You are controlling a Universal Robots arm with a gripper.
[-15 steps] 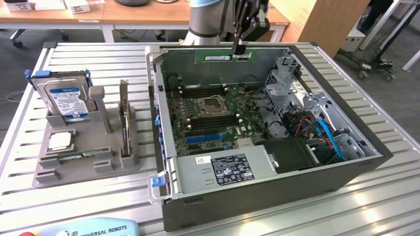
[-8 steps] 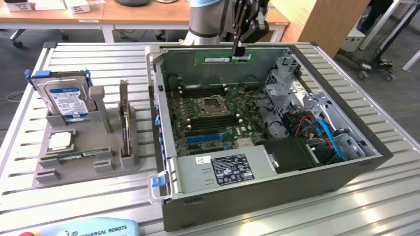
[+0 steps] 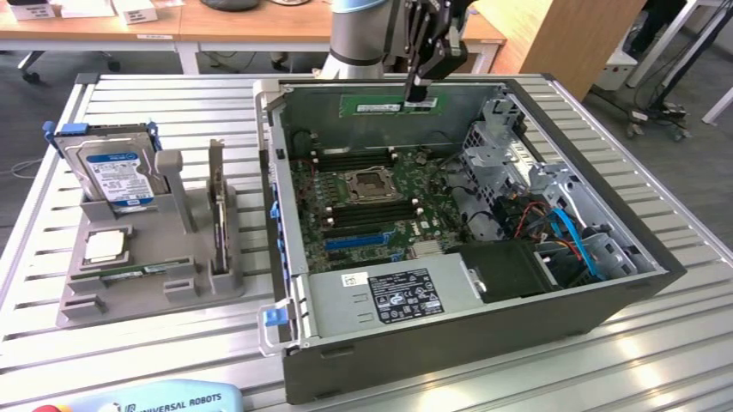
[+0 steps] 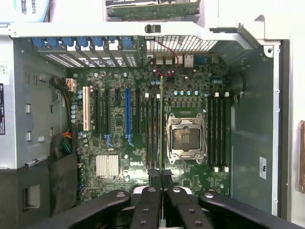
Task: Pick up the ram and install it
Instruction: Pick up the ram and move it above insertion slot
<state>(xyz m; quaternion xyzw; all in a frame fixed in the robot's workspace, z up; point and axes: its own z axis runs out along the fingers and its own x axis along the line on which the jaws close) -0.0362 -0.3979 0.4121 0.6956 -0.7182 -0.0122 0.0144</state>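
End effector (image 3: pixel 418 99) clamped off-centre on the ram (image 3: pixel 372 105), which is held level and on edge above the open computer case (image 3: pixel 458 343), near its far wall in the exterior view. In the wrist view the ram (image 4: pixel 162 119) appears edge-on as a thin line over the motherboard (image 4: pixel 124 162), alongside the memory slots (image 4: pixel 153 129) next to the processor socket (image 4: pixel 186 138). Grey holder (image 3: pixel 149 287) with hard drive (image 3: pixel 115 172) stands on the bench (image 3: pixel 641 360) at the exterior view's left of the case

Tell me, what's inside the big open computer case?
A green motherboard with an empty processor socket, black memory slots and a blue slot. The gripper holds the ram above it. The power supply covers whatever lies beneath.
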